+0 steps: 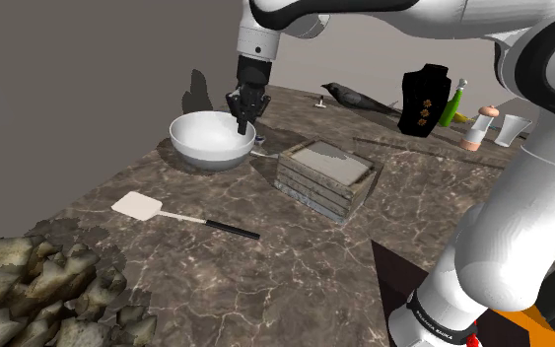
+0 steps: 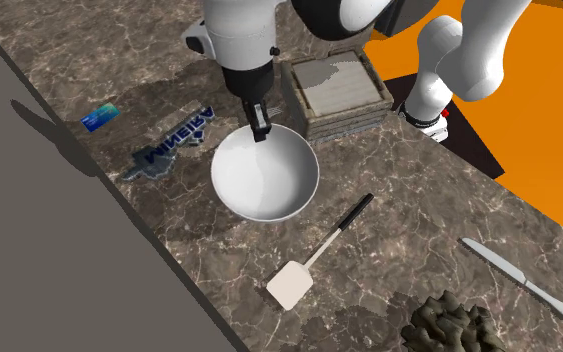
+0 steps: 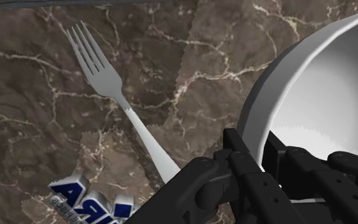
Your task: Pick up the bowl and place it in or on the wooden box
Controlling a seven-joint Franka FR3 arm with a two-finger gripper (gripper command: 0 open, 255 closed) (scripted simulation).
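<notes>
A white bowl (image 1: 211,138) rests on the dark marble table (image 1: 295,256), to the shoulder view's left of the wooden box (image 1: 326,177). The box is slatted, with a pale grey top. My black gripper (image 1: 245,120) comes down from above and is shut on the bowl's rim on the side facing the box. In the wrist view one finger (image 3: 234,167) is outside the rim (image 3: 274,89) and the other is inside, so the gripper (image 3: 257,151) clasps the wall. From the second exterior view the bowl (image 2: 265,178) lies just below the gripper (image 2: 260,130), and the box (image 2: 337,92) is beside it.
A white spatula (image 1: 139,207) with a black handle lies in front of the bowl. A fork (image 3: 107,76) and a blue lettered packet (image 2: 174,145) lie behind it. A black bird figure (image 1: 359,99), bottles (image 1: 425,99) and a cup (image 1: 515,128) stand at the back. A rock (image 1: 48,296) sits near the front corner, a knife (image 2: 524,283) nearby.
</notes>
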